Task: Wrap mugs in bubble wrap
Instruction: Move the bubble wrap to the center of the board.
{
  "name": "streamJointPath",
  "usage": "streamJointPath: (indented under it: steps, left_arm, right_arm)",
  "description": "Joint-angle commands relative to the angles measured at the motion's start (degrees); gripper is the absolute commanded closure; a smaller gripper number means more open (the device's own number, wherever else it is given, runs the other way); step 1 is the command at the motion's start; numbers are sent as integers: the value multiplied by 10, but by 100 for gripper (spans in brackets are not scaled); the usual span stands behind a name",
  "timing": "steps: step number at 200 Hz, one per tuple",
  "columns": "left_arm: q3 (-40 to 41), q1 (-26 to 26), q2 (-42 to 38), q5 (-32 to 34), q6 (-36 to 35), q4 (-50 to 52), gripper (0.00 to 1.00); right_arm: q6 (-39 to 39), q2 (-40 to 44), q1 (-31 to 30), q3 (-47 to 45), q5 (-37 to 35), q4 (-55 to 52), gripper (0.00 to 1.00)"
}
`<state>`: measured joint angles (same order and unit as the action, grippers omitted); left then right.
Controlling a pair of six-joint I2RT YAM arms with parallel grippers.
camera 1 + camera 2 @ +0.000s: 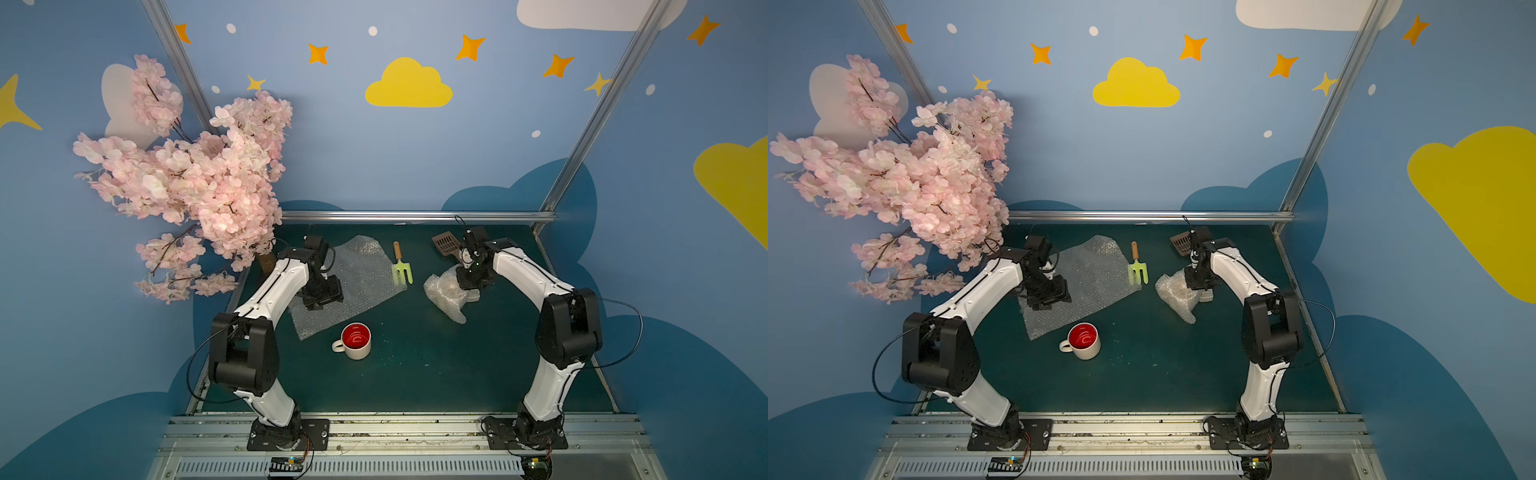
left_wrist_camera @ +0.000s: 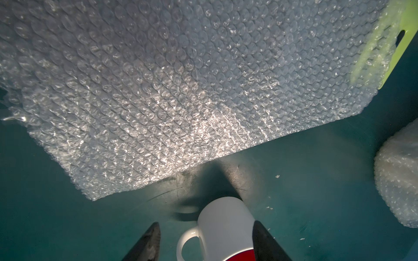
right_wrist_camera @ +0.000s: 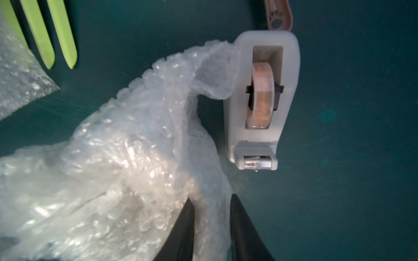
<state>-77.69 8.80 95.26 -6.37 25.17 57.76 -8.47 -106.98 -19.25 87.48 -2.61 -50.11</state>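
Observation:
A cream mug (image 1: 356, 340) with a red inside stands upright on the green table, handle to the left, just off the near corner of a flat bubble wrap sheet (image 1: 361, 274). My left gripper (image 1: 318, 305) hangs open above that sheet's near-left part. In the left wrist view the mug (image 2: 224, 226) shows beyond the parted fingers of the gripper (image 2: 206, 223), apart from them. On the right lies a crumpled bubble wrap bundle (image 1: 442, 297) with a pale shape dimly inside. My right gripper (image 3: 213, 197) is at the bundle, jaws parted with a loose fold of wrap (image 3: 113, 169) between them.
A white tape dispenser (image 3: 262, 101) stands right beside the bundle. A green garden fork (image 1: 402, 268) lies between the sheet and the bundle, only its leftmost tine under the sheet's edge. A brown scoop (image 1: 444, 243) lies at the back right. A pink blossom tree (image 1: 199, 187) overhangs the back left.

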Motion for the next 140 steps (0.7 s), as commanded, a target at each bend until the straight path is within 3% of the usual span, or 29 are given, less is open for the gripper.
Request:
streamJointPath:
  steps: [1,53,70,140]
  left_arm:
    - [-19,2,-2,-15,-17,16,33]
    - [-38,-2,-8,4,-35,42,31]
    - [-48,-9,-5,5,-40,55,31]
    - [-29,-45,-25,2,-42,75,32]
  right_arm:
    - [4,26,2,-7,28,8,61]
    - [30,81,-11,18,45,-8,30]
    - [42,85,-24,48,74,-25,25]
    - [48,-42,-114,210,129,-60,25]
